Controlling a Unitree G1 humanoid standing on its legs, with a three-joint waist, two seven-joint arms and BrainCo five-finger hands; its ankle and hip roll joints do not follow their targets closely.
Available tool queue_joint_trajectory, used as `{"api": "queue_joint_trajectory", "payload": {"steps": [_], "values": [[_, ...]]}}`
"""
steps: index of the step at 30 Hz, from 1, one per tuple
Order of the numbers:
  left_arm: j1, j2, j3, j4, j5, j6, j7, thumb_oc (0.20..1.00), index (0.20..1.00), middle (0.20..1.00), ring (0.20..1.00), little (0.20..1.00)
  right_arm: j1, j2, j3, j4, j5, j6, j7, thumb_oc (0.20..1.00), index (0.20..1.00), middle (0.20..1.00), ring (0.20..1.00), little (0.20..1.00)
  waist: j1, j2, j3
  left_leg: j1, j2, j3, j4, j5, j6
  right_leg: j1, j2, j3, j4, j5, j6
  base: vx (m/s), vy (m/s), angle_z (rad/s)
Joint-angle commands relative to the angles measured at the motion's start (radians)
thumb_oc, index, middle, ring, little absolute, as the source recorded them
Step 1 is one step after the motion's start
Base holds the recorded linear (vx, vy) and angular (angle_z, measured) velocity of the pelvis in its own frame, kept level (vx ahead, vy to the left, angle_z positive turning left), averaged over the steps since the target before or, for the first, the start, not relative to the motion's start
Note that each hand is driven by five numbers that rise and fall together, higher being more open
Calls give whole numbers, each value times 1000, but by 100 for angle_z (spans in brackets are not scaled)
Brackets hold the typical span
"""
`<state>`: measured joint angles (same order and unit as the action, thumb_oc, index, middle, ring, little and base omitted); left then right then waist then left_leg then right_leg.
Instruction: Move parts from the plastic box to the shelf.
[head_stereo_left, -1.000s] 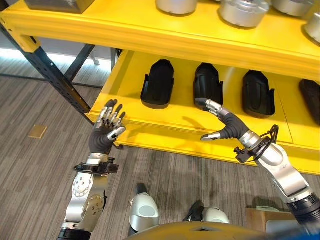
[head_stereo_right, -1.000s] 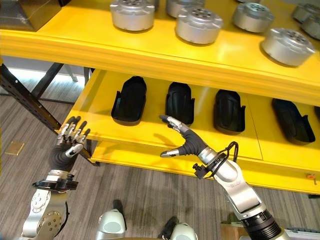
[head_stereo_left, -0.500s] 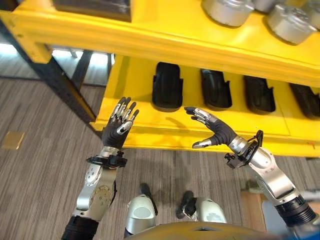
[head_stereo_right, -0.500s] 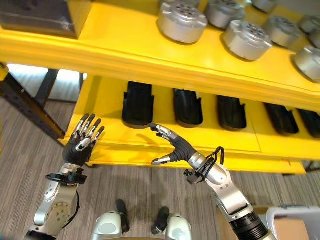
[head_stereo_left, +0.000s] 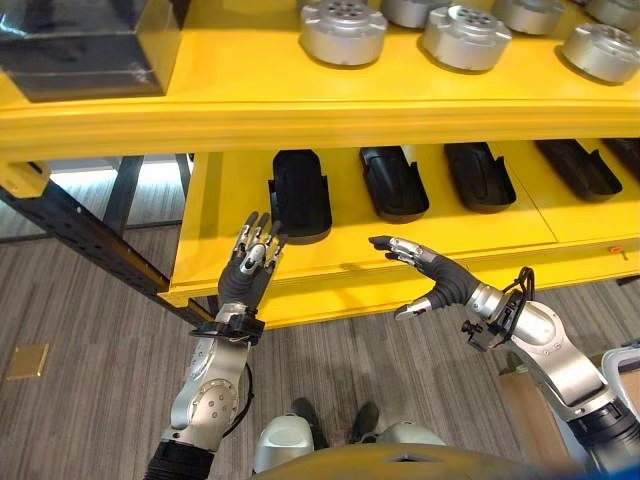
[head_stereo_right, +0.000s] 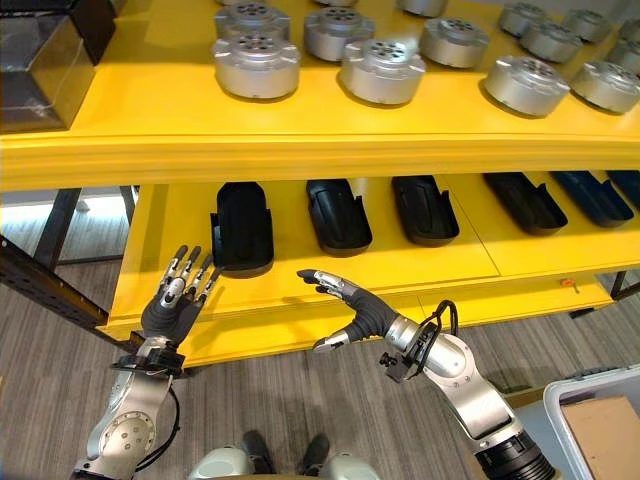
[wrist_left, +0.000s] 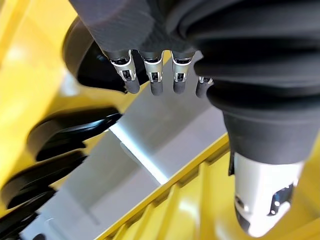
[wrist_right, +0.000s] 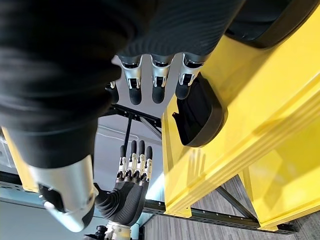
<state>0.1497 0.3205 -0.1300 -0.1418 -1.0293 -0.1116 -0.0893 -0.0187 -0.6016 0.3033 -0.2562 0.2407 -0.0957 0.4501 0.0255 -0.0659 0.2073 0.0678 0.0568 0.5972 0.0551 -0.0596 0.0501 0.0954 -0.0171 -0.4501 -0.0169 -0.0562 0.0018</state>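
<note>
Nearest you: grey wood-grain floor (head_stereo_left: 90, 330), and at the right edge a grey plastic box (head_stereo_right: 600, 420) with a brown cardboard piece inside.

Left hand (head_stereo_right: 172, 305): raised before the lower shelf's front lip, palm up, fingers straight and released, empty.

Right hand (head_stereo_left: 432, 283): beside it, just off the same lip, fingers spread and relaxed, empty.

Yellow shelf (head_stereo_left: 300, 115), black steel posts.

Lower tier: a row of black moulded parts (head_stereo_right: 243, 225), lying side by side.

Upper tier, farthest from you: round silver metal parts (head_stereo_right: 257, 65) in rows; a dark box (head_stereo_left: 80, 45) at the left end.
</note>
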Motion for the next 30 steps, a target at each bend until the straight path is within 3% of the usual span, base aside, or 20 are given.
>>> {"api": "queue_joint_trajectory", "payload": {"steps": [1,4,7,10,11,12,13,15,17,18,23,26,30], "values": [[-19,12,-26,-51,41,-18,-44,1000,1000,1000,1000,1000,-29,21,-13,1,-24,-70,36,1000,1000,1000,1000,1000,17,-10,-3,5,3,-132,-60,62,-107,40,-9,31,55,-7,94,27,-108,-4],[-19,19,-27,-57,75,-67,-57,1000,1000,1000,1000,1000,-27,28,0,2,-27,-69,53,1000,1000,1000,1000,1000,12,-11,1,-10,3,-102,-1,32,-100,50,-14,14,50,-10,85,13,-128,-4],[-5,26,-5,-87,95,-115,-13,1000,1000,1000,1000,1000,-57,29,24,18,-47,-68,40,1000,1000,1000,1000,1000,36,-20,30,-79,27,-132,163,-27,-91,53,-31,29,82,-30,65,-26,-128,-19],[13,32,23,-116,166,-179,14,1000,1000,1000,1000,1000,-88,38,48,47,-24,-67,45,1000,1000,1000,1000,1000,50,-31,46,-86,103,-155,253,-48,-96,48,-47,30,131,-56,44,-19,22,-50],[24,38,37,-132,210,-215,44,1000,1000,1000,1000,1000,-95,36,53,61,-29,-75,44,1000,1000,1000,1000,1000,54,-38,45,-73,159,-175,281,-28,-113,42,-54,24,153,-70,31,5,110,-39],[25,38,40,-134,220,-221,58,1000,1000,1000,1000,1000,-96,37,59,65,-34,-76,41,1000,1000,1000,1000,1000,55,-38,43,-67,184,-181,286,-3,-125,41,-57,24,157,-74,26,-10,223,-30],[21,37,45,-137,250,-245,83,1000,1000,1000,1000,1000,-103,35,78,66,-30,-72,33,1000,1000,1000,1000,1000,57,-35,38,-75,256,-230,312,98,-169,34,-60,37,171,-88,11,-19,178,-8],[17,38,50,-134,297,-282,98,1000,1000,1000,1000,1000,-108,29,90,72,-28,-81,36,1000,1000,1000,1000,1000,60,-29,34,-78,269,-275,321,109,-173,20,-71,53,196,-102,7,-49,245,-8],[13,41,56,-129,312,-300,97,1000,1000,1000,1000,1000,-112,25,97,81,-25,-88,35,1000,1000,1000,1000,1000,63,-21,32,-65,262,-285,300,96,-170,11,-83,56,216,-109,13,-42,290,-31],[6,49,60,-125,323,-305,97,1000,1000,1000,1000,1000,-115,23,99,88,-32,-85,29,1000,1000,1000,1000,1000,59,-11,27,-31,249,-266,255,60,-164,3,-98,44,240,-114,23,-21,340,-29],[-16,80,55,-103,363,-335,48,1000,1000,1000,1000,1000,-94,32,89,102,-50,-57,23,1000,1000,1000,1000,1000,50,4,18,47,193,-224,127,-3,-147,3,-145,29,274,-99,63,15,320,16],[-20,93,44,-103,372,-326,4,1000,1000,1000,1000,1000,-101,36,96,119,-57,-48,32,1000,1000,1000,1000,1000,56,5,22,57,175,-228,99,-8,-139,1,-155,31,276,-89,78,7,219,36],[-5,131,33,-120,417,-383,-1,1000,1000,1000,1000,1000,-130,26,125,131,-81,-38,42,1000,1000,1000,1000,1000,89,4,40,48,163,-242,68,6,-137,-12,-171,18,271,-73,102,-33,119,13]]}}
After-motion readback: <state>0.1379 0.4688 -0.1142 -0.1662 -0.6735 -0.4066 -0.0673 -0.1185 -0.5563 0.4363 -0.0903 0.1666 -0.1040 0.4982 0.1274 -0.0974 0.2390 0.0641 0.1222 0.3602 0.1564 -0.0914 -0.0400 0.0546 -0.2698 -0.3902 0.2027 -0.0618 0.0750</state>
